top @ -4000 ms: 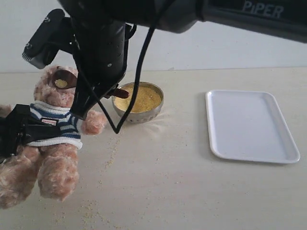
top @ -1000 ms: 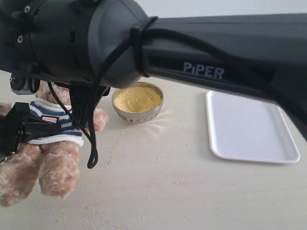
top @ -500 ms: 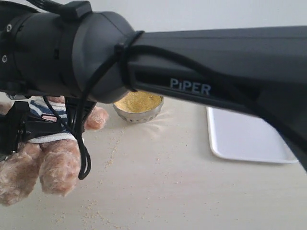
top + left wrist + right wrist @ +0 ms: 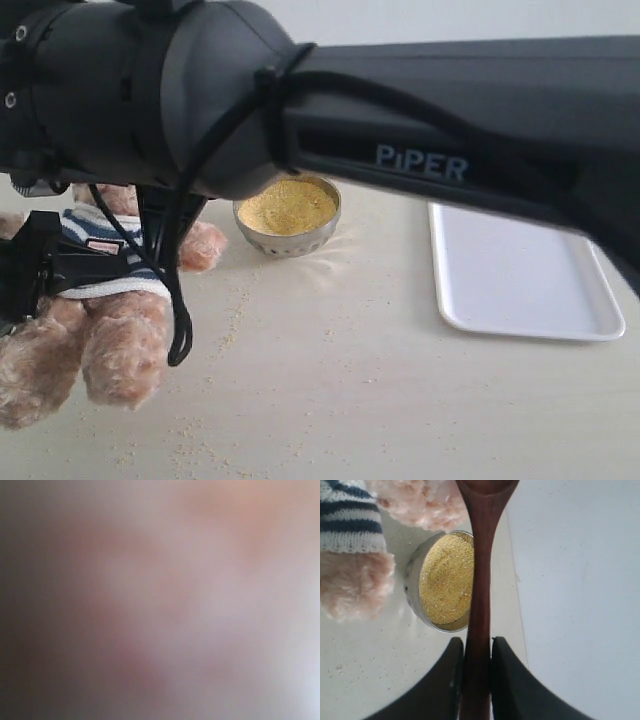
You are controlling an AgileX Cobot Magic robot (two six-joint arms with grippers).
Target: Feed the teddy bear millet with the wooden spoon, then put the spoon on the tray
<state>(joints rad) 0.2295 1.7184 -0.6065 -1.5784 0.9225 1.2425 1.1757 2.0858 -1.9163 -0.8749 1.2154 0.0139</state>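
Observation:
The teddy bear (image 4: 112, 345) sits at the left, and the big black right arm (image 4: 420, 130) hides its head. My left gripper (image 4: 45, 268) clasps its striped shirt from the left. The left wrist view is only a pinkish blur. My right gripper (image 4: 477, 644) is shut on the wooden spoon (image 4: 481, 570) by its handle. The spoon's bowl is cut off at the frame edge beside the bear's fur (image 4: 420, 502). Millet (image 4: 288, 205) fills the steel bowl (image 4: 414, 587) beside the bear. The white tray (image 4: 520, 265) lies at the right. In the exterior view the spoon is hidden.
Stray millet grains (image 4: 235, 310) are scattered on the pale table in front of the bear and bowl. The right arm's cable (image 4: 180, 320) hangs in a loop beside the bear. Bare table lies between the bowl and the tray.
The right arm has swung in close before the exterior camera, covering the bear's head and the spoon, and shifted slightly up in the last half second. Bear, bowl and tray have stayed put.

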